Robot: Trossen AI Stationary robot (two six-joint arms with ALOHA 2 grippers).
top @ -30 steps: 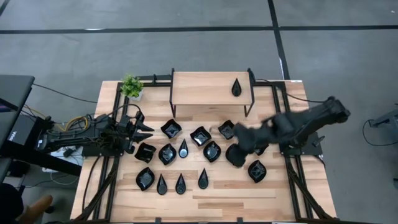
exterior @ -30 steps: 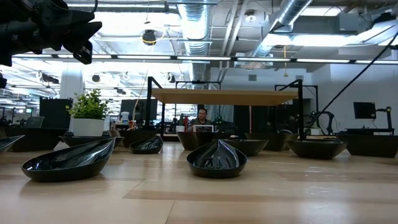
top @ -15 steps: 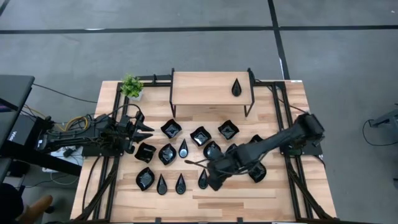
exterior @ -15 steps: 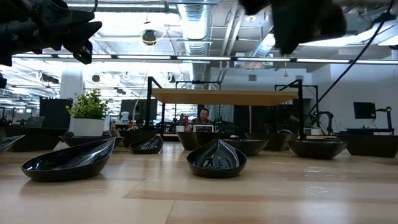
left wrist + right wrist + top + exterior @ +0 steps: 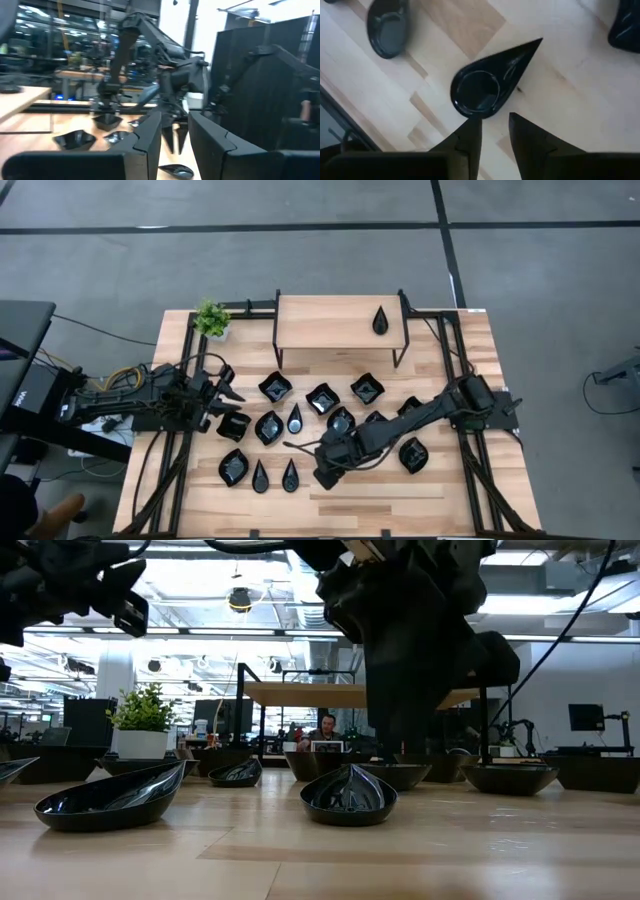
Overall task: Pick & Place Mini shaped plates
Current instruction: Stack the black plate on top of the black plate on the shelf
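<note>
Several glossy black mini plates (image 5: pixel 268 427) lie in loose rows on the wooden table. One teardrop plate (image 5: pixel 380 320) sits on the raised shelf. My right gripper (image 5: pixel 325 470) reaches across to the near row and hovers open over a teardrop plate (image 5: pixel 487 82). Its fingertips (image 5: pixel 472 131) stand just off that plate's round end, and I see no touch. In the high view the gripper hides this plate. In the low view the right gripper (image 5: pixel 400 730) hangs low above the table. My left gripper (image 5: pixel 230 385) waits open at the table's left side, above the plates.
A small green potted plant (image 5: pixel 211 318) stands at the far left corner. The wooden shelf (image 5: pixel 340 322) on black legs spans the far middle. Other plates (image 5: pixel 387 27) lie close around the teardrop one. Bare wood runs along the near edge (image 5: pixel 330 510). A person sits beyond the table (image 5: pixel 325 730).
My right arm has swung from the table's right side toward the left and the near edge, passing over the middle plates. It has come down low over the teardrop plate in the near row. No plate has moved.
</note>
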